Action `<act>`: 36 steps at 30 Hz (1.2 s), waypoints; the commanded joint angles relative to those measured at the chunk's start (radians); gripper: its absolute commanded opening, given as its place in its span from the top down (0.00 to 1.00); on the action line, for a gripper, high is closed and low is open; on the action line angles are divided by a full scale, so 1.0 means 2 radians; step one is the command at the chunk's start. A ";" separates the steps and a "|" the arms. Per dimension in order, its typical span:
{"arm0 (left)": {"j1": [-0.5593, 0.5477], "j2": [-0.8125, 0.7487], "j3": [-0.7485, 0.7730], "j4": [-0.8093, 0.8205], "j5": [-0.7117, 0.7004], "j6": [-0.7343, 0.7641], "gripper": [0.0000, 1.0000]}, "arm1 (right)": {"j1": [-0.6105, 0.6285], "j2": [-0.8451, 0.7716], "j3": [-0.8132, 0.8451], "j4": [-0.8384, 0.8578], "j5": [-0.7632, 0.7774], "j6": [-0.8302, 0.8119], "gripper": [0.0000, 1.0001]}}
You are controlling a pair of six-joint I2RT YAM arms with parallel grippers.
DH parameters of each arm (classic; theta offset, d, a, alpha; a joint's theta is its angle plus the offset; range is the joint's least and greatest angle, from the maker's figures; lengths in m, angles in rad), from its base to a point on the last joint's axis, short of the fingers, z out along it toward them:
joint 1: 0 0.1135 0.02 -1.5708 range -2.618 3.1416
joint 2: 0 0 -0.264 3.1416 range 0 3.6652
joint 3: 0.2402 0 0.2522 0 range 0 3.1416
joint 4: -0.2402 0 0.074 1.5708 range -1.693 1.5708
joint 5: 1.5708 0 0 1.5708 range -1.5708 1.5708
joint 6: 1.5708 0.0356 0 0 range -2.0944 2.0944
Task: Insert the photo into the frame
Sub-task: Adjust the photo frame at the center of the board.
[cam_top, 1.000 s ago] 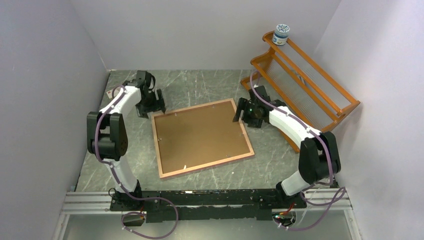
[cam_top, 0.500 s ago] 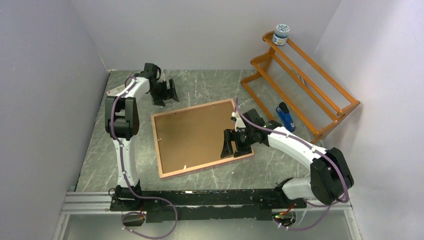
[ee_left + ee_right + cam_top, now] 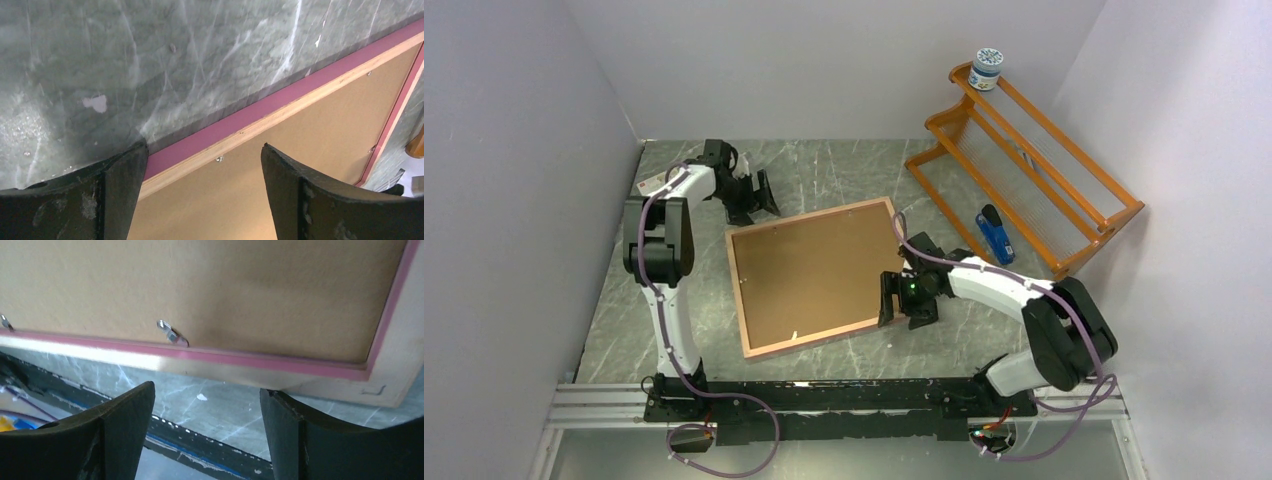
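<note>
While the frame lies back up on the table, a brown board fills it; the left claw hangs just past its far left corner, jaws apart, holding nothing; the right claw sits at the near right corner, jaws apart too, also empty; several metal clips rest on the board beside the rim; an orange rack stands far right with 1 jar on top.
</note>
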 commanded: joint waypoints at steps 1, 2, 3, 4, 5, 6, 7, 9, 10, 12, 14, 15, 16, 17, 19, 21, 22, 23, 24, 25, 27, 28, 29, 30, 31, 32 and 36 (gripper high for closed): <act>0.002 -0.037 -0.058 -0.006 -0.003 0.001 0.10 | -0.004 0.032 0.044 0.025 0.078 0.017 0.19; 0.003 -0.043 -0.068 -0.004 0.000 0.001 0.10 | -0.007 0.039 0.055 0.026 0.089 0.015 0.19; 0.004 -0.048 -0.079 -0.004 0.001 0.000 0.10 | -0.011 0.046 0.067 0.025 0.100 0.013 0.19; 0.004 -0.053 -0.091 -0.003 0.001 -0.002 0.10 | -0.018 0.053 0.078 0.026 0.109 0.013 0.19; 0.004 -0.060 -0.104 0.000 0.004 -0.004 0.11 | -0.027 0.059 0.086 0.031 0.110 0.012 0.19; 0.004 -0.068 -0.120 0.004 0.006 -0.006 0.11 | -0.038 0.067 0.095 0.036 0.109 0.012 0.19; 0.004 -0.079 -0.135 0.008 0.006 -0.008 0.11 | -0.049 0.073 0.103 0.041 0.109 0.013 0.19; 0.003 -0.099 -0.168 0.013 0.006 -0.014 0.11 | -0.072 0.091 0.120 0.052 0.107 0.017 0.20; 0.004 -0.108 -0.180 0.010 0.002 -0.020 0.11 | -0.083 0.099 0.128 0.058 0.105 0.021 0.20; 0.004 -0.121 -0.198 0.002 -0.004 -0.035 0.11 | -0.106 0.117 0.142 0.072 0.100 0.030 0.20; 0.004 -0.134 -0.222 0.008 0.013 -0.054 0.11 | -0.118 0.135 0.156 0.087 0.094 0.042 0.21; 0.004 -0.145 -0.237 0.017 0.027 -0.062 0.11 | -0.122 0.145 0.165 0.091 0.095 0.048 0.21; 0.003 -0.153 -0.260 0.028 0.036 -0.072 0.11 | -0.124 0.157 0.181 0.089 0.101 0.055 0.21; 0.003 -0.160 -0.277 0.034 0.041 -0.079 0.11 | -0.125 0.168 0.195 0.086 0.107 0.062 0.21; 0.003 -0.174 -0.308 0.045 0.046 -0.086 0.12 | -0.127 0.196 0.223 0.081 0.112 0.072 0.21; 0.003 -0.188 -0.332 0.047 0.046 -0.088 0.12 | -0.127 0.216 0.249 0.081 0.109 0.078 0.22; 0.003 -0.195 -0.341 0.046 0.045 -0.091 0.12 | -0.127 0.225 0.261 0.082 0.106 0.079 0.22; 0.003 -0.201 -0.349 0.046 0.047 -0.095 0.12 | -0.127 0.234 0.273 0.084 0.101 0.080 0.23; 0.002 -0.207 -0.356 0.049 0.052 -0.099 0.13 | -0.126 0.243 0.284 0.084 0.096 0.079 0.23; 0.001 -0.213 -0.362 0.053 0.059 -0.103 0.13 | -0.127 0.251 0.295 0.086 0.087 0.078 0.24; -0.005 -0.222 -0.376 0.058 0.065 -0.111 0.14 | -0.126 0.267 0.315 0.092 0.072 0.072 0.25; -0.009 -0.229 -0.383 0.061 0.064 -0.115 0.14 | -0.127 0.273 0.324 0.092 0.067 0.071 0.26; -0.012 -0.233 -0.392 0.065 0.061 -0.120 0.14 | -0.126 0.281 0.335 0.092 0.063 0.069 0.26; -0.014 -0.238 -0.401 0.070 0.061 -0.126 0.15 | -0.127 0.287 0.345 0.090 0.061 0.066 0.26; -0.016 -0.243 -0.412 0.078 0.062 -0.133 0.15 | -0.126 0.294 0.356 0.086 0.060 0.063 0.26; -0.016 -0.249 -0.423 0.085 0.063 -0.140 0.15 | -0.127 0.301 0.369 0.080 0.061 0.057 0.27; -0.017 -0.272 -0.456 0.101 0.050 -0.157 0.16 | -0.127 0.317 0.425 0.025 0.105 0.030 0.26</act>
